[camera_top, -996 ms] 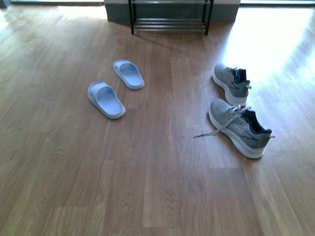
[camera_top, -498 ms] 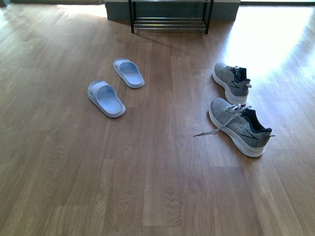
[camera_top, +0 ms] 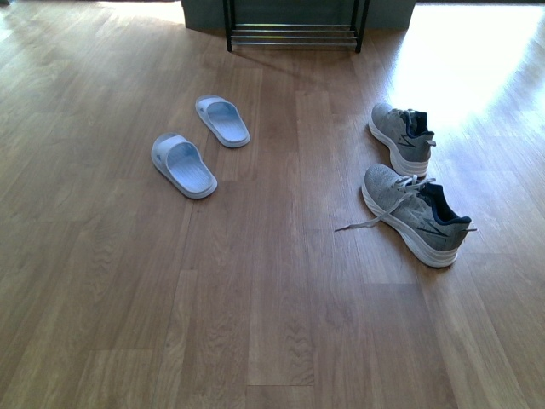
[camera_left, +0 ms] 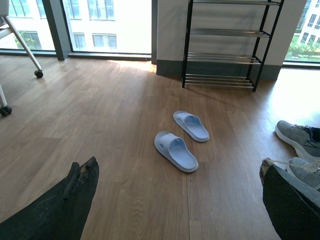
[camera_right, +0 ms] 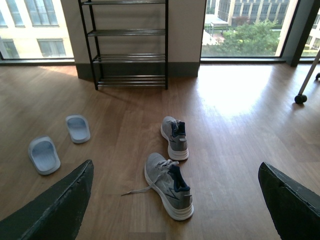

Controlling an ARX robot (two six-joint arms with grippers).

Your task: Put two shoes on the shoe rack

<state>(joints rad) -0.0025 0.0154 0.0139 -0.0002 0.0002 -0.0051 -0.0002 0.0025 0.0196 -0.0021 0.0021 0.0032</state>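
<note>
Sneakers (camera_top: 415,218) on floor (camera_top: 272,315), left hand (camera_left: 176,168), right hand (camera_right: 175,168) spread wide

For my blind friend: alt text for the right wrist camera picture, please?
Two grey sneakers sit on a wooden floor, one trailing a loose lace, with two pale blue slippers nearby and a black shoe rack beyond. The robot's dark fingers frame the foreground.
</note>
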